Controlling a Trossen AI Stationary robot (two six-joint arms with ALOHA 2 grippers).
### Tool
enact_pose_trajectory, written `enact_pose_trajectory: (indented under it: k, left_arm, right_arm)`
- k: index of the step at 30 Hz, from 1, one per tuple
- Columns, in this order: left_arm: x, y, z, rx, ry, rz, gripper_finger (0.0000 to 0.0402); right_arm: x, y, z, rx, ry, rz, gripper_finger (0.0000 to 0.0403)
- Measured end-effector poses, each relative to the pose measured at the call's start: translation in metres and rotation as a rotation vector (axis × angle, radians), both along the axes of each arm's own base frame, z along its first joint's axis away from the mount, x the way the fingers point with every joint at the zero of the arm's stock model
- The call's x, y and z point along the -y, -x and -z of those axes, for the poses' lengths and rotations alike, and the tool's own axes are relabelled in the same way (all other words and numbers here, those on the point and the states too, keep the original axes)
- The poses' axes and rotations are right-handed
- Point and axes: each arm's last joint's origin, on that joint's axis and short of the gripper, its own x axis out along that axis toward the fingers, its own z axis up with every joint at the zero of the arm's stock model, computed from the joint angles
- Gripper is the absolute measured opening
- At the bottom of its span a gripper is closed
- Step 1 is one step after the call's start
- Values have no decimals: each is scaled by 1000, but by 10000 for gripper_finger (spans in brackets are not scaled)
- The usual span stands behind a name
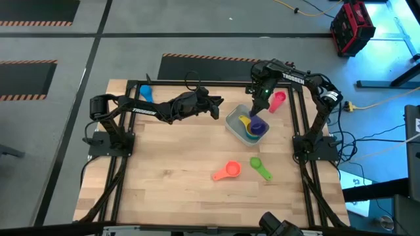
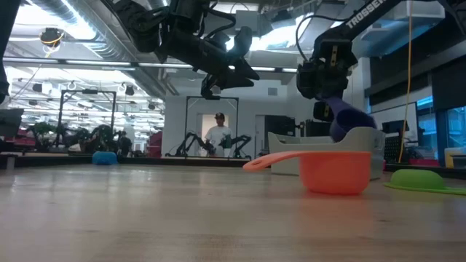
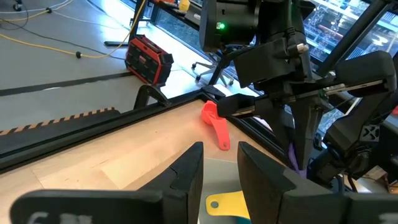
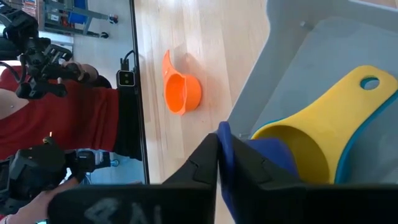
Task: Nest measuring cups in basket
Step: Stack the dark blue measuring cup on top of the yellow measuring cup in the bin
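Note:
The pale grey basket (image 1: 233,122) stands right of the table's middle and holds a teal cup (image 4: 373,146) with a yellow cup (image 4: 323,118) nested in it. My right gripper (image 1: 260,105) is shut on a purple cup (image 2: 349,120) whose bowl (image 4: 273,155) is in the yellow cup. My left gripper (image 1: 215,106) hovers open just left of the basket, with nothing between its fingers. An orange cup (image 1: 228,172) and a green cup (image 1: 260,168) lie on the table nearer the front. A red cup (image 1: 279,99) lies far right and a blue cup (image 1: 146,94) far left. My right gripper pinches the purple cup's flat handle (image 4: 224,152) between its two fingers. The fingers slant down from the table's far side. The cup tilts, handle up, its bowl lowered into the yellow cup; I cannot tell whether it rests there.
A black frame (image 1: 295,111) borders the tabletop close behind the basket and the right arm. A person stands in the room beyond the table (image 2: 218,135), and a person in red (image 4: 74,118) is beside it. Bare wood spreads across the table's left and front.

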Motion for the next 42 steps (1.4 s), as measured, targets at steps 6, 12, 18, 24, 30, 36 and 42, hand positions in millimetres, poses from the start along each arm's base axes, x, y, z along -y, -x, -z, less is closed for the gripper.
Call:
enact_pose_trajectory:
  k: [6, 12, 18, 24, 30, 36, 42]
  left_arm:
    - [0, 0, 0, 0, 0, 0, 92]
    - [0, 0, 0, 0, 0, 0, 92]
    - [0, 0, 0, 0, 0, 0, 92]
    - [0, 0, 0, 0, 0, 0, 92]
    - [0, 0, 0, 0, 0, 0, 92]
    - [0, 0, 0, 0, 0, 0, 92]
    - [0, 0, 0, 0, 0, 0, 92]
  right_arm:
    - [1, 1, 2, -56, 54, -22, 62]
    - [1, 1, 2, -59, 69, -26, 77]
    - [10, -5, 5, -6, 189, -29, 78]
    - [14, -10, 6, 39, 236, -25, 78]
    - [10, -11, 6, 33, 229, -37, 78]
    - [10, -11, 6, -2, 204, -4, 78]
    - [11, -11, 6, -17, 204, 10, 78]
